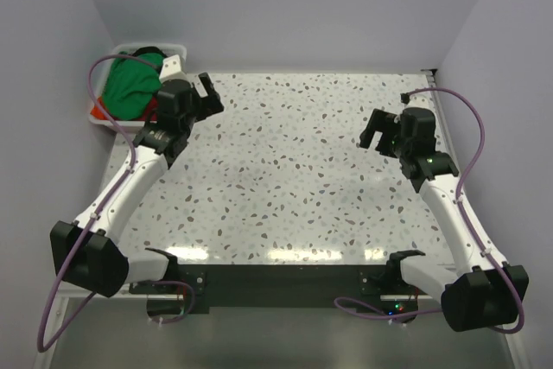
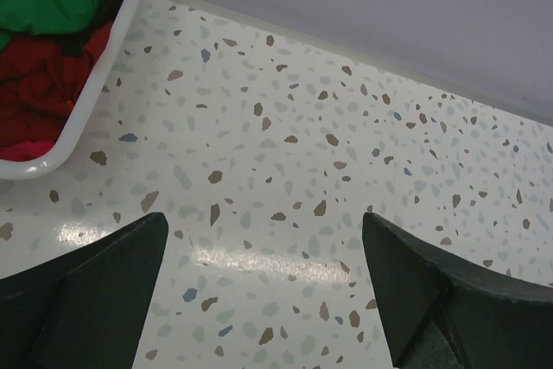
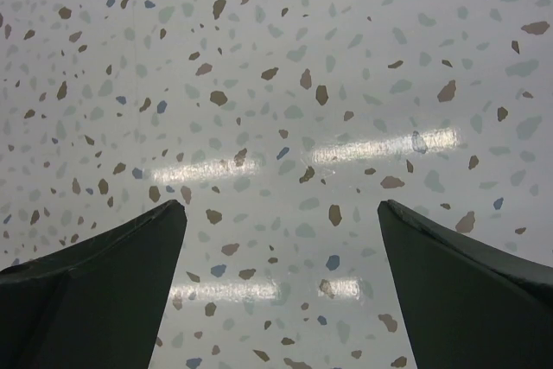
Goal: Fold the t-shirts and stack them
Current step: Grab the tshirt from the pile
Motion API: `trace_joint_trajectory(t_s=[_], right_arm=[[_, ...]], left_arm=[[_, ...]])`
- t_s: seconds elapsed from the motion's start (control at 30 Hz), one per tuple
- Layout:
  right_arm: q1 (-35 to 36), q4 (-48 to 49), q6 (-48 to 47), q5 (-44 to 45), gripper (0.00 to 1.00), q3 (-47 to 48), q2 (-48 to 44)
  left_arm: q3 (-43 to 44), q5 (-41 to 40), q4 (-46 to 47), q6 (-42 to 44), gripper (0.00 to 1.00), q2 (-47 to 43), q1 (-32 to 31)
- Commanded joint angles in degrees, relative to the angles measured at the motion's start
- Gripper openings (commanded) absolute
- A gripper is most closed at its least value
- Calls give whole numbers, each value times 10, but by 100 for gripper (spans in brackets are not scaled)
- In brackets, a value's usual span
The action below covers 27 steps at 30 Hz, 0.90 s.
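Basically zero progress: t-shirts (image 1: 130, 92) all wadded up in the bin (image 2: 34, 166), nothing folded or stacked on the bench (image 1: 294, 179). Both jaws released, gripping nothing.

We see a white bin (image 1: 179, 47) at the far left corner of a speckled table (image 1: 294, 170). From the left wrist, we see its rim (image 2: 97, 92) resting on that tabletop. Light glares off the table near its front edge. Pale walls (image 1: 285, 6) enclose three sides.

Top camera looks down over the whole counter (image 1: 294, 179) — wrist cameras face it closely, the left sharing the white bin (image 2: 98, 85).
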Motion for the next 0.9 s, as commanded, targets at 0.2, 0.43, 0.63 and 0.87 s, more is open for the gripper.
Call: trace_joint_trajectory(t_s=[0.2, 0.43, 0.63, 0.87], right_arm=[[1, 16, 3, 8, 99, 7, 4], [2, 10, 22, 21, 99, 38, 28], [4, 32, 51, 13, 99, 76, 80], [26, 60, 56, 4, 98, 151, 190]], left_arm=[[-4, -77, 7, -11, 100, -14, 1], [79, -117, -45, -34, 100, 80, 15], [148, -125, -69, -27, 96, 145, 42], [184, -51, -44, -36, 85, 207, 133]])
